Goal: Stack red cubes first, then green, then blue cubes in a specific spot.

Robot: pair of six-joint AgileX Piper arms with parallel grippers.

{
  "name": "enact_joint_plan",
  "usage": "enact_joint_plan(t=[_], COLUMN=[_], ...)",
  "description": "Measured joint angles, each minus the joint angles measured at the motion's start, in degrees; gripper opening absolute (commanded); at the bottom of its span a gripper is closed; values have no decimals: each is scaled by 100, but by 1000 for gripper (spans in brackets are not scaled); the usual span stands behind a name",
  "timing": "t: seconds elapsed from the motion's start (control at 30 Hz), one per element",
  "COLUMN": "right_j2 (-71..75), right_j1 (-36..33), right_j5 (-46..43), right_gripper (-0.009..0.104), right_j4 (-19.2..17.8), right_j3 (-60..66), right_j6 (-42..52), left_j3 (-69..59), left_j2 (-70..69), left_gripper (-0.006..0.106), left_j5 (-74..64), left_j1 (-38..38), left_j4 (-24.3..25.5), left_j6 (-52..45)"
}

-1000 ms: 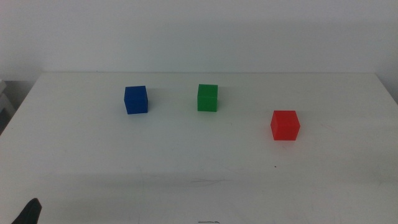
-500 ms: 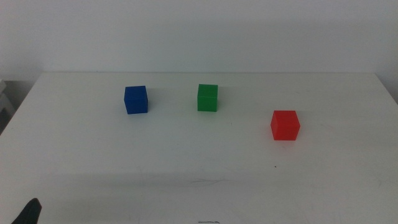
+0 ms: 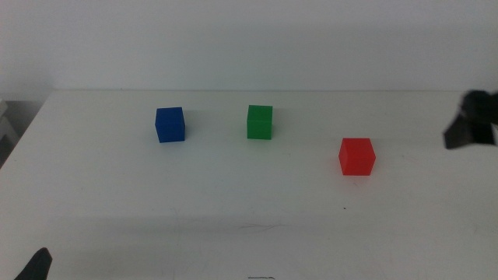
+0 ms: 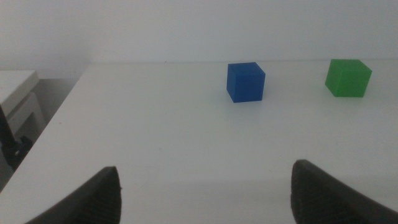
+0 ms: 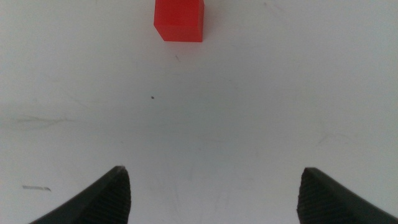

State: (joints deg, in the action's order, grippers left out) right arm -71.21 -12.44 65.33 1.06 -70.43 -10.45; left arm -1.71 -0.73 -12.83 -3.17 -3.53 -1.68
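At the table's right edge, the right claw (image 5: pixel 211 193), jaws wide, faces the red cube (image 5: pixel 179 20), well apart.

We see the red cube (image 3: pixel 357 156) standing alone on the white surface (image 3: pixel 233 202), bare room on every side. The green cube (image 3: pixel 260 122) and blue cube (image 3: pixel 170 124) sit well apart, gaps wide between them.
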Motion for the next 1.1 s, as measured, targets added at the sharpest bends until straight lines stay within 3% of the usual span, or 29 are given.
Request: enact_joint_plan(t=[0.27, 0.6, 0.87, 1.1], right_j2=[-1752, -3759, -4783, -5212], right_j1=[-99, -106, -156, -191], right_j5=[528, 571, 557, 550], right_gripper=[94, 94, 94, 91], right_j4=[-137, -147, -241, -50], right_j3=[-1628, -3587, -3781, -3781], right_j6=[-284, -351, -520, -622], left_j3=[0, 0, 0, 0], left_j2=[0, 0, 0, 0], left_gripper=[94, 94, 94, 94], left_j5=[0, 0, 0, 0], left_j1=[0, 0, 0, 0], left_j4=[0, 0, 0, 0], left_j6=[0, 0, 0, 0])
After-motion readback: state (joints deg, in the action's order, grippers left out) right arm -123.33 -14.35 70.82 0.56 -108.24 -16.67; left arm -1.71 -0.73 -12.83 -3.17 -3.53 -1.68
